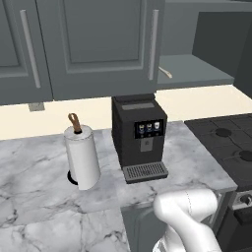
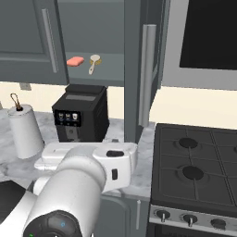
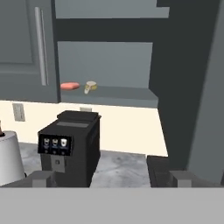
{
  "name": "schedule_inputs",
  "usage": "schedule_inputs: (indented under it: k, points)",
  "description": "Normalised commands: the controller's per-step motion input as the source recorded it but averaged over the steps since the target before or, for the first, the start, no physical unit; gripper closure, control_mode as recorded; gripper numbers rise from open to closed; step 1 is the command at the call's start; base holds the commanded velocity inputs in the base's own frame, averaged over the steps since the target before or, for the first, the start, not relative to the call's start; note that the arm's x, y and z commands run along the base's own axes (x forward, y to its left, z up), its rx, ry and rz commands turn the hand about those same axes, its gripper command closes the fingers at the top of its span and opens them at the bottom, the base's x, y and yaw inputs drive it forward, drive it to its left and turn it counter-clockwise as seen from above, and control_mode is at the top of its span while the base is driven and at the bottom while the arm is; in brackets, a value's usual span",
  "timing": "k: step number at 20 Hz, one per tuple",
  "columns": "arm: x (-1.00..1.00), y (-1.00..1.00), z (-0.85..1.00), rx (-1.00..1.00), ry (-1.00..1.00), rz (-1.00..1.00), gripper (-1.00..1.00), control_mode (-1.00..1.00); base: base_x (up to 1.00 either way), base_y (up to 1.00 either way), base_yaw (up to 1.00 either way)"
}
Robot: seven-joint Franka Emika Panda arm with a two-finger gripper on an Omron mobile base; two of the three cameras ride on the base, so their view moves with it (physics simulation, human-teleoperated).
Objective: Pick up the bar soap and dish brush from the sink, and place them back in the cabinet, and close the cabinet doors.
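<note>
Upper left of the right base view, bar soap (image 2: 75, 61) and dish brush (image 2: 94, 62) lie shelved; remaining doors are rigid, best pushed by the bar handle (image 2: 147, 74). Tool (image 3: 105, 177) gapes wide, holding nothing.

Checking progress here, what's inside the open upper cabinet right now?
On the cabinet shelf lie the bar soap and the dish brush, side by side. An open door hides the shelf's right end.

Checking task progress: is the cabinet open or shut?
Open: the door stands edge-on, and the soap and brush show on the shelf.
</note>
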Motion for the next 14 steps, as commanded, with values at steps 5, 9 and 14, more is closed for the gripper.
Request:
schedule_inputs:
  k: [5, 9, 14]
  points:
    - [0.0, -0.2, -0.08, 0.0, 0.0, 0.0, -1.0, -1.0, 0.0, 0.0, 0.0]
    - [0.03, -0.21, -0.08, 0.0, 0.0, 0.0, -1.0, -1.0, 0.0, 0.0, 0.0]
    - [0.06, -0.25, -0.02, 0.01, 0.0, 0.0, -1.0, -1.0, 0.0, 0.0, 0.0]
